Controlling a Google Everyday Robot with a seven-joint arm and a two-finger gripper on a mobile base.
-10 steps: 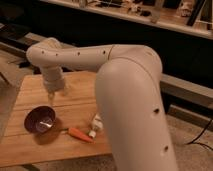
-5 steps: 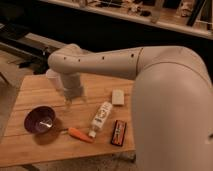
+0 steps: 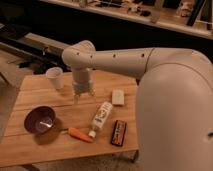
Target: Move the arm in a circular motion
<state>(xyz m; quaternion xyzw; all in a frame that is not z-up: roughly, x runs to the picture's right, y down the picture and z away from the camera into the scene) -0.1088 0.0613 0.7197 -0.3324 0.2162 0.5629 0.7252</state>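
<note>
Arm (image 3: 150, 75) filled most of your view, reaching from the right across the wooden table (image 3: 35, 150) with its elbow bent above the far edge and the wrist pointing straight down. You kept the gripper (image 3: 83, 97) hanging over the middle of the tabletop, apart from everything on it and holding nothing; it was partly open. That height looked deliberate: a circle swept there would pass over the white cup (image 3: 55, 77), purple bowl (image 3: 40, 120), carrot (image 3: 80, 134), white bottle (image 3: 101, 116), white block (image 3: 118, 96) and dark bar (image 3: 119, 132). The cup, standing tallest, seemed your main risk.
</note>
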